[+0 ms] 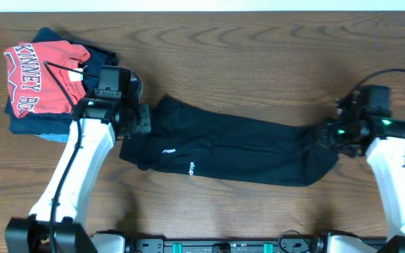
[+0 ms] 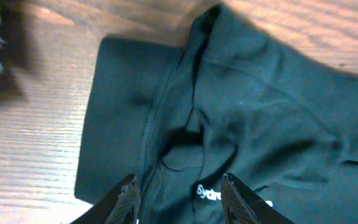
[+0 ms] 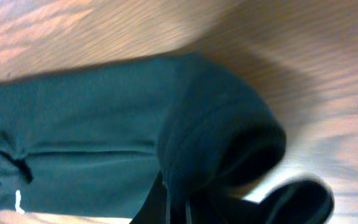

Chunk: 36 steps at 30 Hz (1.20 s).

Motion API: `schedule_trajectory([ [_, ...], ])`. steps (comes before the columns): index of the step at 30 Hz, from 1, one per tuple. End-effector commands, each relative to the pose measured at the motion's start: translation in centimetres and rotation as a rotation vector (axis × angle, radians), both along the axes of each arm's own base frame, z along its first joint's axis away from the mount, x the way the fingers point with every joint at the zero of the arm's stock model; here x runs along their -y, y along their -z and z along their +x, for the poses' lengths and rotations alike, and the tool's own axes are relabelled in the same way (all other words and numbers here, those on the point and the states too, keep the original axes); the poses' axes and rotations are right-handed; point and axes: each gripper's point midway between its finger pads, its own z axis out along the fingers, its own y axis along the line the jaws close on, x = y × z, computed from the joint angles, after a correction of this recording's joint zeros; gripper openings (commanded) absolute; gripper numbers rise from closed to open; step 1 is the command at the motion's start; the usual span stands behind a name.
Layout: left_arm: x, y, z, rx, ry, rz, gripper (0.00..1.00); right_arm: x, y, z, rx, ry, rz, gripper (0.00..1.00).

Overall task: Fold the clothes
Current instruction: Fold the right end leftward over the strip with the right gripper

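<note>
Overhead: arms splayed, right claw [image 1: 327,135] tight on clothes [image 1: 245,151], left claw [image 1: 146,119] half-open over waistband [image 1: 135,149].

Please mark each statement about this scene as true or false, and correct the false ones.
1. The black trousers lie stretched out long on the table. True.
2. The red shirt lies on top of the trousers. False: it lies on a stack of folded blue clothes at the far left of the table.
3. The right hand is shut on one end of the trousers. True.
4. The trousers are folded into a neat square. False: they are spread out at their full length, not yet folded over.
5. The left hand is open over the other end of the trousers. True.
</note>
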Motion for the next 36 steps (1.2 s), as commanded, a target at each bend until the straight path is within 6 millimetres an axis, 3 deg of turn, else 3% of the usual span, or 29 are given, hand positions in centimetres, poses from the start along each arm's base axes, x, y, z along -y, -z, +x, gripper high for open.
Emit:
schedule_trajectory([
  [1,-0.2,-2.1,0.3,0.059,-0.007,-0.002,0.44,-2.5,0.7,0.3,-0.035,0.022,0.0,0.01],
  [6,-0.2,-3.6,0.1,0.106,-0.007,-0.007,0.44,-7.6,1.5,1.0,-0.027,-0.046,0.031,0.01],
  [13,-0.2,-3.6,-0.1,0.099,-0.007,-0.007,0.45,-14.2,3.0,1.7,-0.017,-0.084,0.085,0.01],
  [18,-0.2,-3.6,-0.1,0.099,-0.007,-0.006,0.44,-16.5,4.4,1.4,-0.039,-0.092,0.095,0.01],
  [25,-0.2,-3.6,-0.1,0.1,-0.007,-0.007,0.44,-19.3,3.7,1.6,0.004,-0.119,0.151,0.01],
  [36,-0.2,-3.6,-0.1,0.101,-0.007,-0.007,0.45,-21.3,3.6,0.6,-0.012,-0.104,0.18,0.01],
])
